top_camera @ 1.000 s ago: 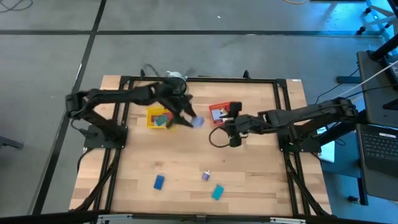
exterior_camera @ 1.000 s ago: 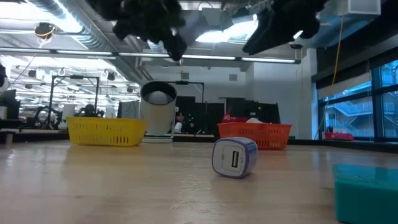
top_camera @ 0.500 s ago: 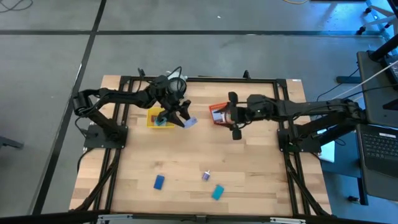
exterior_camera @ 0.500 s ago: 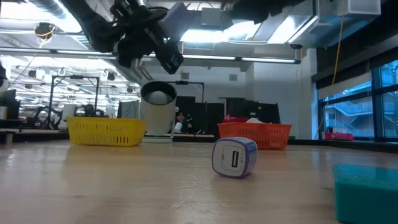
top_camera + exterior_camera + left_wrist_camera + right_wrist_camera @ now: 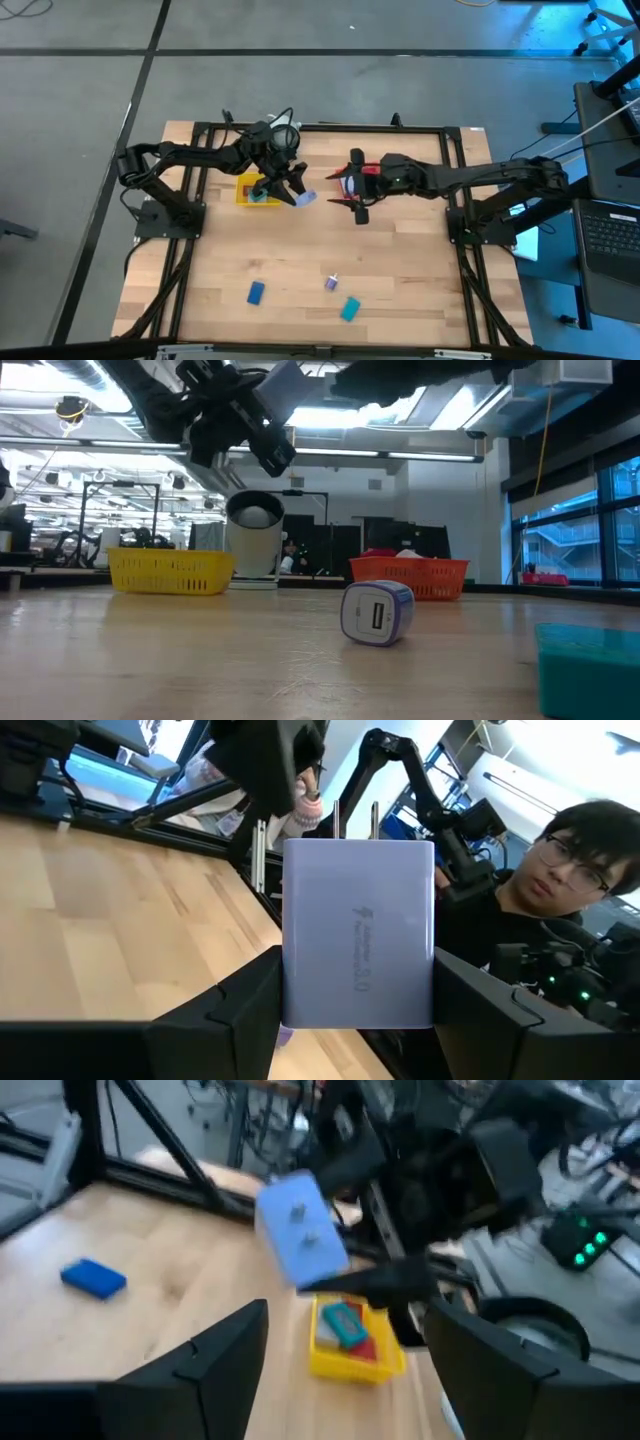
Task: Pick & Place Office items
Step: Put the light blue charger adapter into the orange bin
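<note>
My left gripper (image 5: pixel 298 193) hovers just right of the yellow tray (image 5: pixel 252 190), shut on a pale purple plug block (image 5: pixel 358 930) whose two prongs point away from the gripper. My right gripper (image 5: pixel 350 190) hangs open over the red tray (image 5: pixel 410 578), facing the left gripper, with nothing between its fingers (image 5: pixel 220 1355). The yellow tray (image 5: pixel 350 1342) holds a teal and a red piece. On the near part of the table lie a blue block (image 5: pixel 255 291), a small whitish-purple cube (image 5: pixel 377 612) and a teal block (image 5: pixel 349 309). My left gripper pinches the plug block between its two fingers, one on each of two opposite sides (image 5: pixel 292 990), at the end away from the prongs. The fingers reach level, slanting from the table's left. The block is lifted clear of the table.
A black frame (image 5: pixel 190 220) runs round the wooden table. A white round device (image 5: pixel 253 535) stands behind the far edge. A person (image 5: pixel 560 870) sits beyond the table. Bare wood lies between the trays and the three loose pieces.
My right gripper has gone from beside the red tray toward the table's left, to over that tray, and tipped up from a downward slant to nearly level. My left gripper has drawn back a little toward the yellow tray and rolled, the plug block turning with it.
</note>
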Motion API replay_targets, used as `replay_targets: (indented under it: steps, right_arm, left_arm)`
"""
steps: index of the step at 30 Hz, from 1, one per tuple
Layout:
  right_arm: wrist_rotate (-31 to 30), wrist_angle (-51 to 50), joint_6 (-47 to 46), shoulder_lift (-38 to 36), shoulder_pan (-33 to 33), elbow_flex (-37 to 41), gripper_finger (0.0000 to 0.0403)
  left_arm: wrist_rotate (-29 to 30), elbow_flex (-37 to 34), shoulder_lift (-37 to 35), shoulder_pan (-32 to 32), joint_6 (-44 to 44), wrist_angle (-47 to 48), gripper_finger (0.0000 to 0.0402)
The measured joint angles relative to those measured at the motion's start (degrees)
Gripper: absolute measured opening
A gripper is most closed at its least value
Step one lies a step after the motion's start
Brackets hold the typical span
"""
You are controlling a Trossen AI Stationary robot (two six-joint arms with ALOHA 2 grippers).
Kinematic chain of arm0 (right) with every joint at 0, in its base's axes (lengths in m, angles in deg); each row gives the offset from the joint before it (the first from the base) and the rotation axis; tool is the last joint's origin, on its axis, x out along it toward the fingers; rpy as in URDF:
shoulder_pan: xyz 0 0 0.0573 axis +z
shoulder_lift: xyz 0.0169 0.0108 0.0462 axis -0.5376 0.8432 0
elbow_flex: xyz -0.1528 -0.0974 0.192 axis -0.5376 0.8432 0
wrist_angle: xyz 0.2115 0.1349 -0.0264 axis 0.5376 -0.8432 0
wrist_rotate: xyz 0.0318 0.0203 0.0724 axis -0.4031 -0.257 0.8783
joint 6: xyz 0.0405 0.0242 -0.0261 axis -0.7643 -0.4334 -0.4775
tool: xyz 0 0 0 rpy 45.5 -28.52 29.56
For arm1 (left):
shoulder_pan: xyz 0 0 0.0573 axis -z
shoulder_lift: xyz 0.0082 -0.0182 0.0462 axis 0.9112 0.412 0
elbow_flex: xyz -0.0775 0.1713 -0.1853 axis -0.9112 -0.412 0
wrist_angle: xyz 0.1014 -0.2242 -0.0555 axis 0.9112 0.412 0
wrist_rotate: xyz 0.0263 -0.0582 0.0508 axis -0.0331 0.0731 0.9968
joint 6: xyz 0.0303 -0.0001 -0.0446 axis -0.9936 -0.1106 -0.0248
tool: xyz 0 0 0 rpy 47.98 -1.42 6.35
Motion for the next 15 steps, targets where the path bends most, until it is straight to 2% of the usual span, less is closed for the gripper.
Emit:
replay_targets:
  steps: [4,9,15]
  right_arm:
    - [3.08,2.18,-0.04,0.73,0.07,-0.17,0.027]
    - [6.42,0.39,-1.23,4.3,0.02,-4.25,0.027]
    - [6.94,-2.56,0.0,9.03,0.07,-9.06,0.027]
  left_arm:
    - [-0.06,0.0,0.0,0.39,0.73,0.0,0.0212]
    - [-0.13,0.0,0.0,0.9,1.66,0.02,0.0212]
    - [-0.45,0.0,0.0,1.53,2.74,0.24,0.0212]
